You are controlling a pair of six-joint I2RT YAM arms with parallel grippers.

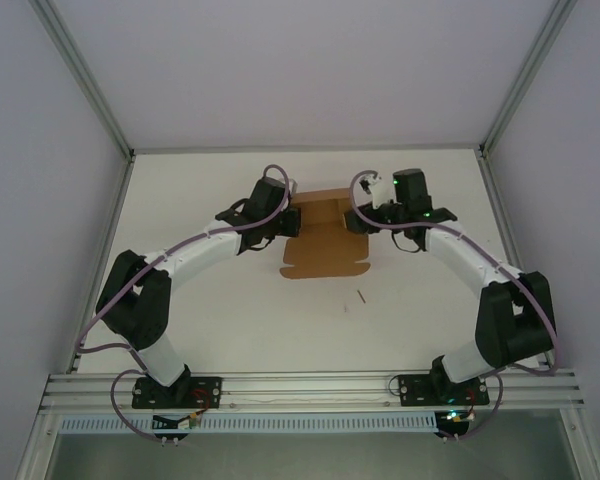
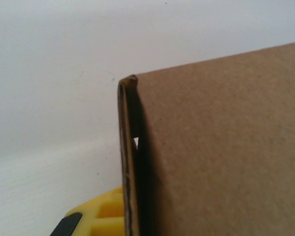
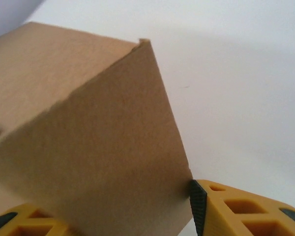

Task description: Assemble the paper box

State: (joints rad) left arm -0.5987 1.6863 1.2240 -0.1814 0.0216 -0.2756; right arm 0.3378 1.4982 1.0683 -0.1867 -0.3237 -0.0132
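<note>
The left fingers (image 2: pixel 105 216) are closed, pinching a folded flap at the left edge of the paper box (image 1: pixel 325 250). The box lies partly unfolded near the far edge of the bench (image 1: pixel 230 320), midway across. The right fingers (image 3: pixel 236 211) stand apart astride a raised panel on the box's right side, with one pad touching the panel's edge.

Near table: the table (image 1: pixel 280 330) is bare from the arm bases (image 1: pixel 175 390) to the paper box (image 1: pixel 325 255), bar two small specks (image 1: pixel 361 295).
Far table: free strip behind the box.
Box flanks: blocked by the left gripper (image 1: pixel 283 220) and right gripper (image 1: pixel 365 215), each at a far corner.
Outer sides: the elbows (image 1: pixel 135 295) of both arms and the frame posts (image 1: pixel 90 85) hem the edges.
</note>
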